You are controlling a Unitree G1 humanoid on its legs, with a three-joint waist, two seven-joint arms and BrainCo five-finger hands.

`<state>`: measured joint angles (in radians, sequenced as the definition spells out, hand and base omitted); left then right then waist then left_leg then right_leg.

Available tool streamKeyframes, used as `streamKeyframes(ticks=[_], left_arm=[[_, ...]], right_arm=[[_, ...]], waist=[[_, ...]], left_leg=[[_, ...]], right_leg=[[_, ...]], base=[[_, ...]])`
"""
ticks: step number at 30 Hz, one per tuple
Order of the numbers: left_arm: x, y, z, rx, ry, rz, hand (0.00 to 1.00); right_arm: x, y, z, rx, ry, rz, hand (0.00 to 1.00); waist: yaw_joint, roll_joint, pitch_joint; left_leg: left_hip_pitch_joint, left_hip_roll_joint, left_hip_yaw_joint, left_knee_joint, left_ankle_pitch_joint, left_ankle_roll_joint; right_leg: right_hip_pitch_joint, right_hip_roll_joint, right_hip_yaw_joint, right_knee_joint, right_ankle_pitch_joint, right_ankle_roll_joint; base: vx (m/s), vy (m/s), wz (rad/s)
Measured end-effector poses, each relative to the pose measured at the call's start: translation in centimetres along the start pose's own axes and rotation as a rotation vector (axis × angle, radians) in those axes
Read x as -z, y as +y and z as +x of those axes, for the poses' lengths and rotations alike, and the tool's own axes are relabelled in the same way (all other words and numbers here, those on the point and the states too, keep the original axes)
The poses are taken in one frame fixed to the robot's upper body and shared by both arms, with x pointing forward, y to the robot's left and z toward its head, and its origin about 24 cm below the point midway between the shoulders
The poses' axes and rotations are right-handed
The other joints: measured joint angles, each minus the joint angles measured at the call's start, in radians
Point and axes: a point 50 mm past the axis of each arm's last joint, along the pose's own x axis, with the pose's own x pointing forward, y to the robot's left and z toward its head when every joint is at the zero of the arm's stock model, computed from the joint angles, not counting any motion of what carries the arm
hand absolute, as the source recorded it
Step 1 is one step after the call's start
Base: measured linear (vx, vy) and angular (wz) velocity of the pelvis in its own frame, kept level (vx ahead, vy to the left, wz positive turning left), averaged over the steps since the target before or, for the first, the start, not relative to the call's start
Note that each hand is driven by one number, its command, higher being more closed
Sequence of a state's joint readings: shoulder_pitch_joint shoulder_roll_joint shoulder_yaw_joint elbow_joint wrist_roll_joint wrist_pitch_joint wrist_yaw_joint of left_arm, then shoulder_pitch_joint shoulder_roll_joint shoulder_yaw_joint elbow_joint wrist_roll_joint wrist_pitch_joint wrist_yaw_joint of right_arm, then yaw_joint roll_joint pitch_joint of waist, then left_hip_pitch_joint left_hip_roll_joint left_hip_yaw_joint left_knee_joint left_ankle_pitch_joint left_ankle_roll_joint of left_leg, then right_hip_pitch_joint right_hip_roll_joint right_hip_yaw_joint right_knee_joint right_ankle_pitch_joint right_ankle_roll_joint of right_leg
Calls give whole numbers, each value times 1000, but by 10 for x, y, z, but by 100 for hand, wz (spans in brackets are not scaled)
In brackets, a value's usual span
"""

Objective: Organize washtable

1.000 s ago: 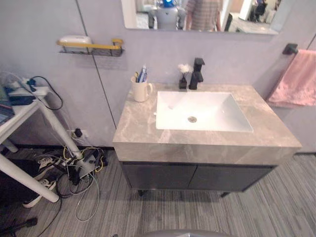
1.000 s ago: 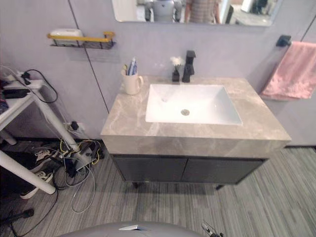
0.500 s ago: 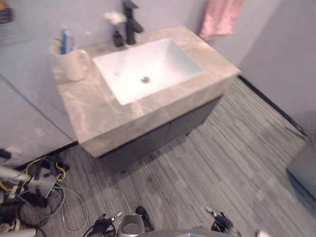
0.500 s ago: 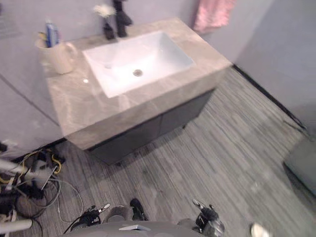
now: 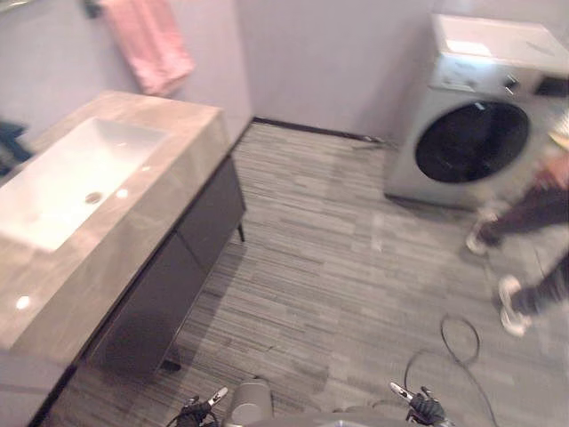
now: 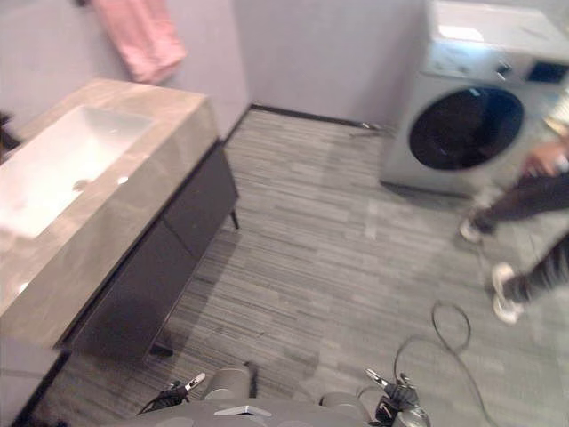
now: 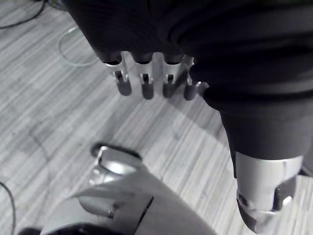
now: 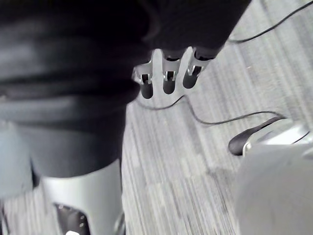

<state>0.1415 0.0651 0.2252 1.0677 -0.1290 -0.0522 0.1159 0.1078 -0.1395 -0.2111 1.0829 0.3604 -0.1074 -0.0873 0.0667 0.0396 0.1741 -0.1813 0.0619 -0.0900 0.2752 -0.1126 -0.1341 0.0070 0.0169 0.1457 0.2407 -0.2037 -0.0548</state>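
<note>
left robot hand (image 7: 143, 85) and right robot hand (image 8: 168, 81) hang relaxed, empty, over the floor (image 5: 338, 267). tabletop (image 5: 142, 191) well off to the left. risk: person (image 5: 524, 213) near on right, a turning arm could clip them.

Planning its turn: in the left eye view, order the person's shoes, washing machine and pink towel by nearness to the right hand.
From the right hand:
1. person's shoes, on the floor, right.
2. washing machine, back right.
3. pink towel, far-left wall.
</note>
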Motion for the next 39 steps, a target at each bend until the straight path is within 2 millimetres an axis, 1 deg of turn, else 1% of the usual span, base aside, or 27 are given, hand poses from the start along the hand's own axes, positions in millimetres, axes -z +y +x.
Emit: streamKeyframes(ticks=[1, 3, 4, 5, 6, 9, 10, 11, 12, 13, 14, 15, 17, 18, 21, 23, 25, 27, 28, 29, 30, 31, 32, 33, 35, 37, 39], left_arm=[[8, 1, -2, -11, 23, -53, 0], [24, 1, -5, -21, 75, -106, 0], [27, 7, -6, -34, 81, -114, 0], [30, 12, -7, -47, 88, -121, 0], [37, 15, -10, -61, 107, -130, 0], [45, 20, -13, -65, 117, -140, 0], [40, 19, -12, -59, 102, -136, 0], [37, 19, -11, -57, 93, -135, 0], [32, 21, -9, -51, 79, -113, 0], [28, 22, -8, -30, 67, -53, 0], [25, 21, -7, -18, 63, -23, 0], [19, 17, -5, 7, 49, 23, 0], [15, 17, -3, 13, 37, 20, 0], [15, 16, -3, 20, 39, 8, 0], [22, 16, -4, 23, 75, -25, 0], [26, 18, -5, 15, 92, -68, 0], [29, 18, -6, -7, 101, -139, 0], [37, 12, -8, -14, 123, -229, 0], [32, 6, -7, 0, 113, -271, 0], [34, 4, -7, 0, 118, -297, 0], [28, 0, -6, 2, 100, -340, 0], [21, -1, -5, 4, 70, -365, 0], [17, -4, -5, 10, 54, -372, 0], [10, -4, -4, 20, 17, -367, 0], [-3, -3, -3, 38, -38, -324, 0], [-22, -11, -3, 97, -117, -241, 0], [-31, -13, -4, 113, -172, -215, 0]], right_arm=[[2, -1, 0, 7, 17, -4, 0], [4, 0, 0, 8, 23, 13, 0], [7, 2, -1, 6, 38, 31, 0], [11, 2, -2, 10, 51, 43, 0], [16, 1, -3, 17, 68, 59, 0], [29, 1, -8, 10, 94, 80, 0], [32, 4, -9, -4, 103, 93, 0], [33, 6, -9, -14, 105, 96, 0], [30, 11, -9, -34, 92, 105, 0], [26, 17, -9, -57, 71, 114, 0], [23, 19, -8, -65, 60, 118, 0], [18, 20, -7, -75, 40, 119, 0], [18, 21, -7, -85, 38, 120, 0], [16, 20, -7, -86, 32, 123, 0], [15, 15, -6, -62, 28, 155, 0], [25, 4, -8, -19, 62, 188, 0], [39, -1, -12, -1, 117, 196, 0], [40, -6, -12, 13, 121, 204, 0], [37, -8, -12, 16, 109, 203, 0], [36, -9, -11, 19, 105, 206, 0], [33, -9, -10, 19, 94, 199, 0], [32, -10, -11, 28, 91, 184, 0], [29, -10, -10, 29, 80, 175, 0], [28, -9, -11, 23, 67, 161, 0], [21, 2, -8, -12, 50, 135, 0], [3, 20, -3, -69, 1, 116, 0], [-9, 34, -1, -114, -36, 95, 0]], waist=[[9, 7, -3], [12, 22, -26], [16, 4, -27], [18, -12, -34], [25, -28, -60], [18, -42, -144], [23, -45, -146], [24, -50, -143], [9, -63, -132], [-18, -68, -117], [-33, -67, -107], [-44, -53, -86], [-35, -64, -77], [-26, -61, -75], [-34, -53, -70], [-45, -52, -68], [-53, -52, -62], [-68, -22, -56], [-74, -6, -58], [-75, 0, -59], [-71, 6, -58], [-64, 9, -58], [-58, 7, -54], [-51, 10, -54], [-45, -15, -44], [-22, -31, -41], [-5, -28, -40]], left_leg=[[23, -11, -24, -2, 8, -1], [27, -10, -22, 29, -74, 26], [24, -21, -3, 84, -115, 49], [23, -34, 9, 112, -129, 69], [15, -26, 61, 174, -175, 85], [36, -30, 137, 116, -183, 113], [71, -30, 185, 76, -178, 119], [86, -30, 207, 65, -178, 119], [124, -36, 240, 53, -183, 127], [164, -37, 247, 49, -185, 131], [188, -32, 245, 43, -188, 136], [246, -8, 258, 20, -190, 139], [330, 7, 304, -37, -189, 136], [382, 21, 344, -78, -188, 134], [442, 56, 400, -132, -184, 127], [480, 58, 412, -165, -175, 112], [525, 66, 410, -159, -168, 84], [535, 126, 404, -83, -109, -12], [506, 160, 384, 19, -85, -13], [482, 178, 372, 85, -67, -10], [417, 212, 333, 259, 12, 39], [314, 250, 273, 467, 137, 85], [264, 259, 247, 575, 129, 96], [173, 240, 192, 741, 62, 78], [43, 162, 151, 846, -24, 40], [-128, 69, 176, 752, -122, 63], [-224, 25, 196, 510, -138, 79]], right_leg=[[-8, 20, 76, -15, 1, -1], [-31, 72, 154, 31, -10, -2], [-61, 86, 172, 160, -14, 10], [-60, 80, 181, 166, -43, 5], [-57, 80, 234, 155, -83, 30], [-98, 86, 326, 158, -84, 32], [-131, 91, 312, 240, -89, 48], [-155, 95, 292, 297, -93, 93], [-219, 91, 235, 440, -91, 219], [-268, 84, 164, 557, -45, 289], [-286, 80, 130, 604, -7, 299], [-305, 69, 49, 685, 30, 293], [-355, -6, -93, 752, -24, 208], [-390, -56, -183, 734, -58, 150], [-443, -121, -322, 525, -68, 109], [-443, -171, -376, 283, 39, 77], [-432, -176, -378, 281, 117, 16], [-431, -153, -410, 387, 49, -52], [-423, -129, -421, 419, -2, -70], [-412, -114, -425, 421, -32, -80], [-379, -77, -424, 414, -84, -103], [-329, -29, -408, 377, -104, -128], [-300, 2, -390, 351, -109, -136], [-232, 45, -357, 298, -113, -155], [-127, 83, -292, 210, -115, -173], [-9, 104, -193, 94, -99, -166], [69, 105, -122, 18, -99, -165]], base=[[84, 109, -168], [250, 57, -159], [279, 64, -143], [241, 48, -142], [215, 74, -133], [262, 87, -116], [251, 53, -98], [208, 25, -96], [151, -2, -68], [125, 2, -53], [107, -11, -25], [96, -15, -36], [48, -32, -59], [-45, -34, -64], [-157, -12, -59], [43, -83, -17], [350, -314, -14], [409, -457, -25], [366, -438, -27], [335, -454, -45], [231, -435, -60], [216, -425, -70], [305, -373, -93], [425, -327, -104], [452, -274, -110], [231, -122, -116], [-246, 25, -103]])
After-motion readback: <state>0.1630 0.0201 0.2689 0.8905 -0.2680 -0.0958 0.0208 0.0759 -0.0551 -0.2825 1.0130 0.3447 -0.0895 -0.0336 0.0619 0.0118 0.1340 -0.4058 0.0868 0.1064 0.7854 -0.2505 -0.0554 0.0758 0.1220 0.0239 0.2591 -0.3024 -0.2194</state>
